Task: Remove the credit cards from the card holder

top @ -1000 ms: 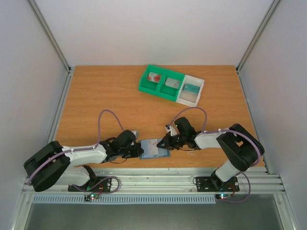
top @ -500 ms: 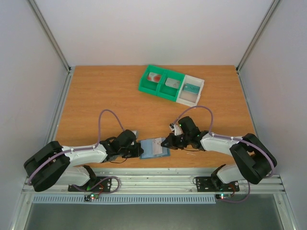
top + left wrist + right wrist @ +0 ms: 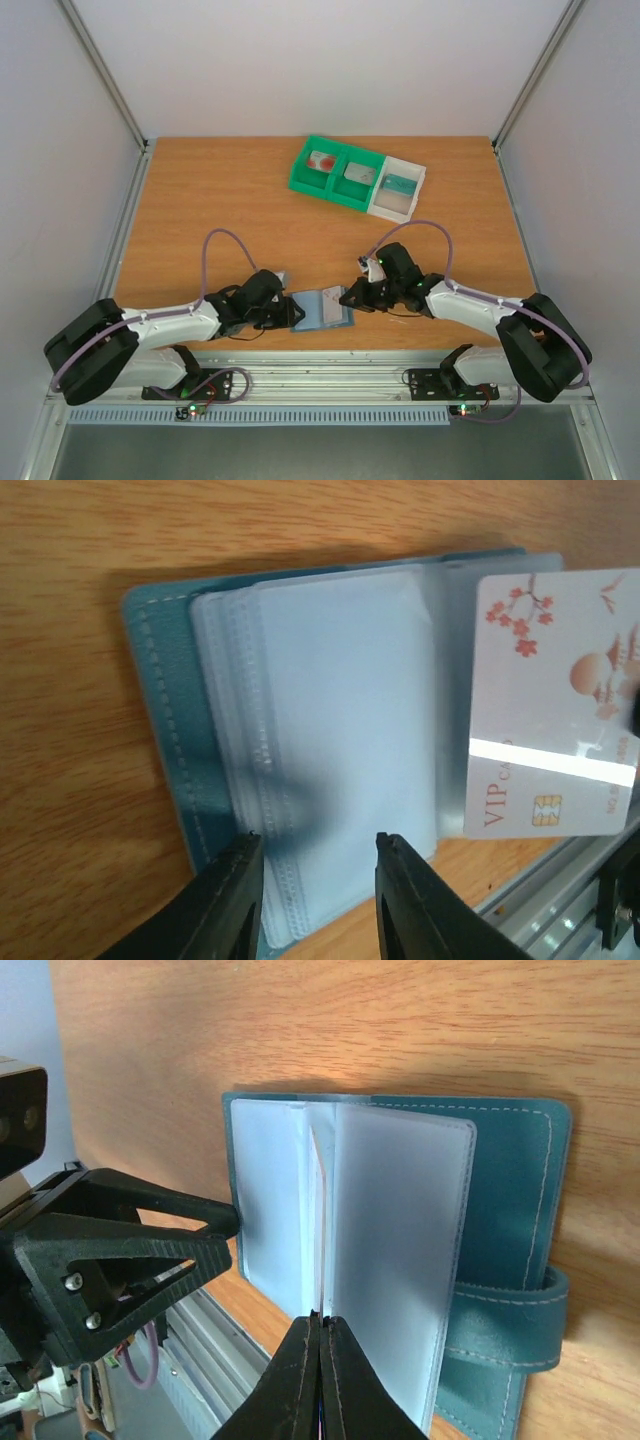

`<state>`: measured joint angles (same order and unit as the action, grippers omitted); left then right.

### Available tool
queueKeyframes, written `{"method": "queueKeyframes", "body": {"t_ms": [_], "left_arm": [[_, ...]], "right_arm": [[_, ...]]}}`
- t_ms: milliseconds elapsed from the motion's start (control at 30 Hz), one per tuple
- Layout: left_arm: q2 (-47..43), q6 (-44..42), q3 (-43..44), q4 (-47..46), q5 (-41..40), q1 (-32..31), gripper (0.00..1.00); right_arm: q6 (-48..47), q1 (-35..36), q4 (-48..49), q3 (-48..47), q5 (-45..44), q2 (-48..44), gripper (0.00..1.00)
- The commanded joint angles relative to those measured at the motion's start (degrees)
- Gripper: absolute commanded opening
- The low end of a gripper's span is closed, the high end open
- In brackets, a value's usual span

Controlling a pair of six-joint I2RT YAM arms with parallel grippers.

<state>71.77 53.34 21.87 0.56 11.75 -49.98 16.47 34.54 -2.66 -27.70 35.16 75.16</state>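
Pinching the white credit card (image 3: 550,700) by its edge at the open card holder (image 3: 322,310), our right hand (image 3: 321,1322) is closed; we see our left hand (image 3: 318,850) narrowly open over the holder's sleeves (image 3: 340,710).

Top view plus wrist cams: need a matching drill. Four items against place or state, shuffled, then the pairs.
Items
1. left gripper
2. right gripper
3. teal card
4. grey card

Place or state
A. in the white bin
B. shut on the white card
C. in the middle green bin
D. open, at the card holder

Pairs: 1-D, 2-B, 3-A, 4-C
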Motion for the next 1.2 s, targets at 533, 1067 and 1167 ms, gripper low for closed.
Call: {"method": "queueKeyframes", "body": {"t_ms": [533,1067,1167], "left_arm": [[-6.00,11.38,-4.43,-32.66,7.30,-0.39,0.53],[-7.03,15.80,-10.04,-49.77,11.24,-0.39,0.00],[-9.65,13.88,-9.57,-45.06,12.09,-0.30,0.00]], "right_arm": [[11.56,-0.28,9.98,1.46,6.92,-13.54,0.01],[-0.32,-0.27,-4.31,-4.70,7.50,-18.14,0.10],[-7.62,-0.31,-15.99,-9.95,3.72,-19.88,0.18]]}}
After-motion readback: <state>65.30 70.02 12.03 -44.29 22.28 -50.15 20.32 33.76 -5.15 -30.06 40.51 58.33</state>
